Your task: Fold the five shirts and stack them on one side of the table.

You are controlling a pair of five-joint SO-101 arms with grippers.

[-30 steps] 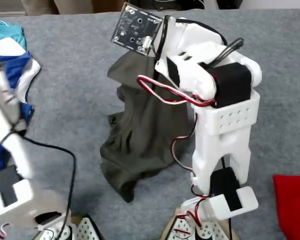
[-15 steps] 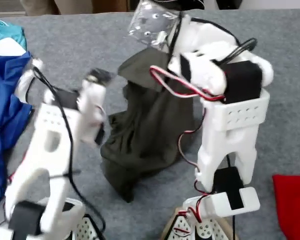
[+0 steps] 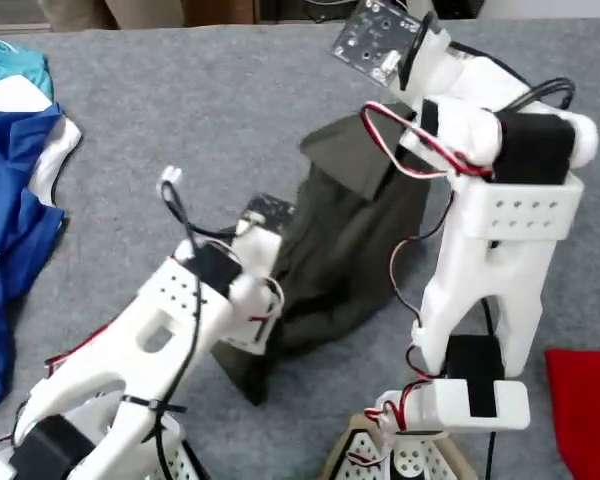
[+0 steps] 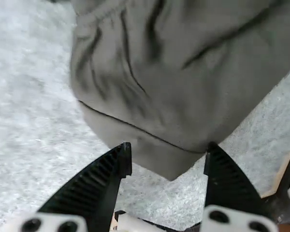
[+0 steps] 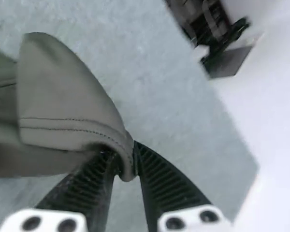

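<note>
your right gripper [image 5: 127, 166] pinches the stitched hem of the soft olive shirt [image 3: 340, 250], holding a peak up while the rumpled rest drapes onto the middle of the grey felt table [image 3: 150, 120]. your left gripper [image 4: 167, 150] gapes wide at the shirt's lower corner. from above, its arm leaves that corner in view.

place: likely a robotics lab | signs: grey felt-covered table [image 3: 170, 120]; bare circuit board [image 3: 372, 40]; exposed servo wiring [image 3: 400, 165]

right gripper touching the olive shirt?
Touching. Right wrist view shows the right gripper pinching the olive shirt at its hemmed edge.
</note>
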